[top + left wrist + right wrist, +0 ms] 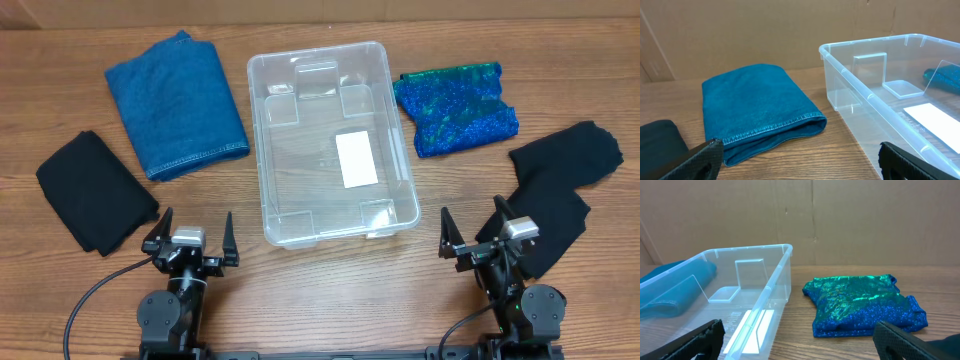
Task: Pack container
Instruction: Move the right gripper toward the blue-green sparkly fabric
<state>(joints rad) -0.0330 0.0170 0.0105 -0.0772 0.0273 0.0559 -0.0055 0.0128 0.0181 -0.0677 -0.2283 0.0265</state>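
Note:
The clear plastic container (pixel 395 185) sits at the table's middle, empty, with a white label (pixel 356 159) on its bottom. It also shows in the left wrist view (pixel 850 85) and the right wrist view (pixel 772 287). A folded blue denim cloth (pixel 178 103) lies to its left, also in the left wrist view (pixel 755 107). A shiny blue-green cloth (pixel 455 107) lies to its right, also in the right wrist view (pixel 865 305). My left gripper (pixel 190 240) is open and empty near the front edge. My right gripper (pixel 478 235) is open and empty at the front right.
A black cloth (pixel 95 190) lies at the far left. Another black cloth (pixel 560 185) lies at the right, partly under my right gripper. A cardboard wall (pixel 765 30) stands behind the table.

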